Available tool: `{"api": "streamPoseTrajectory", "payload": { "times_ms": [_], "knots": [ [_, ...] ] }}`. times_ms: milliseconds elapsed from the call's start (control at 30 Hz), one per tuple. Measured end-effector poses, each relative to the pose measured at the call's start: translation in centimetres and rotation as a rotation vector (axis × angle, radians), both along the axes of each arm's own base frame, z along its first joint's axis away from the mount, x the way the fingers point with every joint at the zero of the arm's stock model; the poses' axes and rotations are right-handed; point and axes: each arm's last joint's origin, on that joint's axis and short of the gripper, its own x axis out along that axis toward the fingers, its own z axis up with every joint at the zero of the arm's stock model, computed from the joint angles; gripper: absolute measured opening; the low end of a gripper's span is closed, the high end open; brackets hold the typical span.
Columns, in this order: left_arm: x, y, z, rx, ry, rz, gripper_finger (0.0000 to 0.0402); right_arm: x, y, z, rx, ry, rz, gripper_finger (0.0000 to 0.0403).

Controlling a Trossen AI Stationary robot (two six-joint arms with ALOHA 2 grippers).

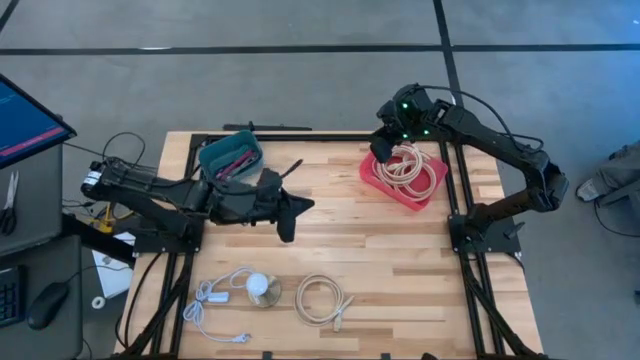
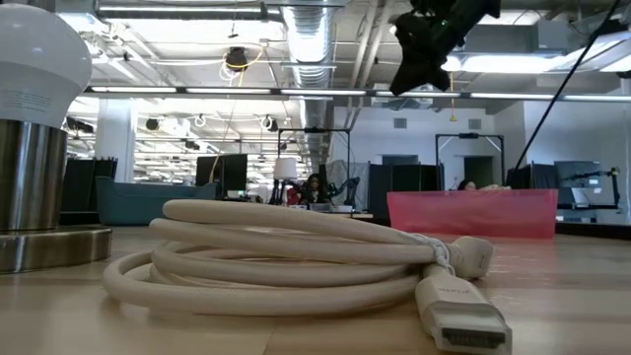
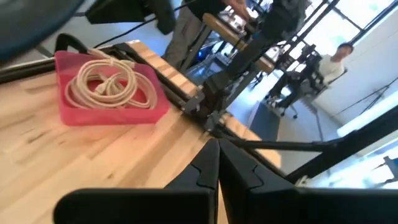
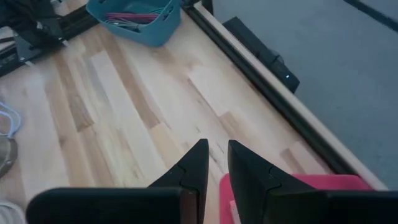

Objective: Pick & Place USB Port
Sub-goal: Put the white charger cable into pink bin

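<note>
One cream cable (image 1: pixel 407 166) coiled in the red bin (image 1: pixel 378 178): placed, by the look of it. Second coiled cable (image 1: pixel 322 299) and a white lamp cord (image 1: pixel 215 296) lie at the table's (image 1: pixel 400 250) near edge, not yet collected. Right gripper (image 1: pixel 392 128) above the red bin's corner, fingers nearly together, holding nothing, well apart from the remaining cable. Left gripper (image 1: pixel 290 205) near the teal bin (image 1: pixel 230 156), fingers closed, empty.

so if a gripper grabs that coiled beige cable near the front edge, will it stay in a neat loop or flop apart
The coiled cable would probably hold its loop, since a tie seems to bind the turns near the plug. The free plug end would likely dangle. Pushed rather than lifted, it should slide flat across the wooden table; nothing about it looks apt to roll.
</note>
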Motion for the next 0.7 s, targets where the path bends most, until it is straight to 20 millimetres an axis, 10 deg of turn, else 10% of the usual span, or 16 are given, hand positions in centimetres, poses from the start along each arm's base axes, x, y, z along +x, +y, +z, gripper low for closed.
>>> {"api": "streamPoseTrajectory", "payload": {
  "times_ms": [400, 700],
  "knots": [
    [5.0, -3.4, 4.5, 0.171, -0.015, -0.054, 0.0004, -0.8, -1.1, 0.0, -0.023, 0.011, -0.023, 0.0054],
    [5.2, -4.7, 5.1, 0.123, 0.033, -0.074, 0.0003, -0.9, -1.1, -0.1, -0.017, 0.029, -0.020, 0.0054]
  ]
}}
